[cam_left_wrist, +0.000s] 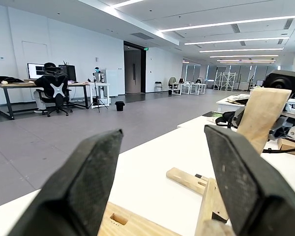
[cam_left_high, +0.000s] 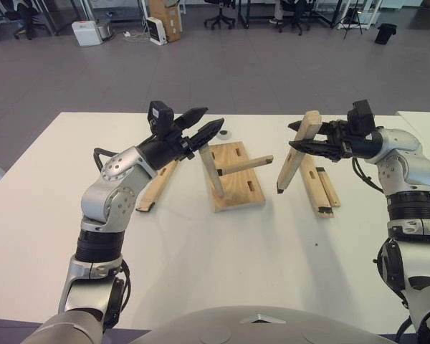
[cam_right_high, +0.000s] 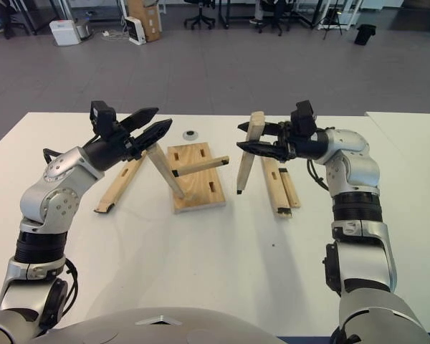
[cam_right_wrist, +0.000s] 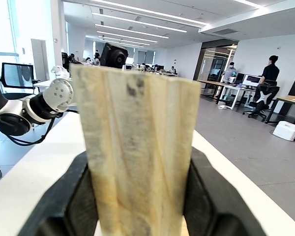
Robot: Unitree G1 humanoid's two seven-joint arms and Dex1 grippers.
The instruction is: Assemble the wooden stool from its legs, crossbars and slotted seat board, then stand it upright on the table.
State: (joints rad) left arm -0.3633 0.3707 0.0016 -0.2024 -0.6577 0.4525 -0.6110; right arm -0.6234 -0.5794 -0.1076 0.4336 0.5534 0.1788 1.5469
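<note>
1. The left arm [cam_left_high: 109, 204] and right arm [cam_left_high: 408, 161] wore silver-grey shells with rounded joints and black ribbed bands nearer the body.
2. The left gripper [cam_left_high: 211, 119] and right gripper [cam_left_high: 292, 135] each had two black, tapering fingers.
3. A black boxy camera [cam_left_high: 160, 115] sat on each wrist.
4. A black cable [cam_left_high: 98, 155] looped beside each forearm.

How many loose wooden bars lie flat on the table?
3: one pale wooden bar left of the slotted seat board, partly behind the left arm; two such bars side by side right of it. Others may be hidden.

2 head eyes sharing table [cam_left_high: 201, 265] from above, 2 wrist cameras behind fingers [cam_left_wrist: 73, 191]
</note>
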